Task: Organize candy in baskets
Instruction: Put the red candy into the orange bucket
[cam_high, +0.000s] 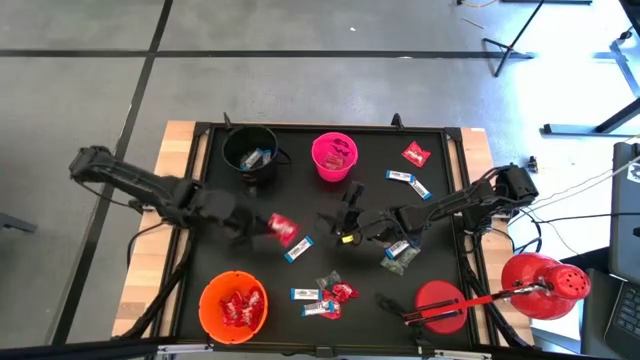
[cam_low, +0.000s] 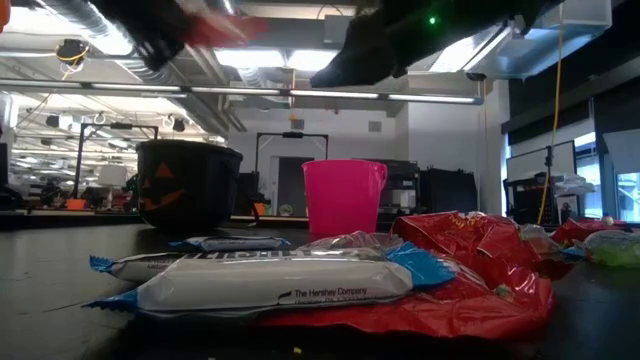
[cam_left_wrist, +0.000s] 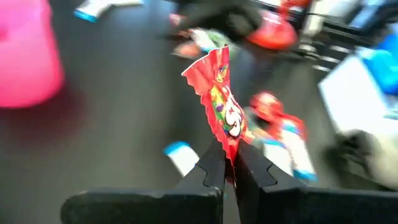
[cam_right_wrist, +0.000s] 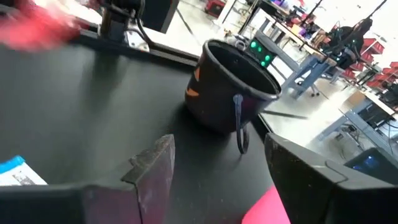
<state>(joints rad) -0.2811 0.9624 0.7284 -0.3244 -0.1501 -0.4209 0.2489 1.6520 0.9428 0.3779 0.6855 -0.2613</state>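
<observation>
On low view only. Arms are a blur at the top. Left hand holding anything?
Observer: Yes. The left hand is shut on a red packet, pinched at its lower end.
Operator: Where over the table?
Observer: Left of centre in the high view, between the black bucket and the orange bucket.
Operator: Right hand?
Observer: The right hand is open and empty, near the table's middle, just below the pink bucket.
Operator: What's in orange?
Observer: Several red packets, seen from above.
</observation>
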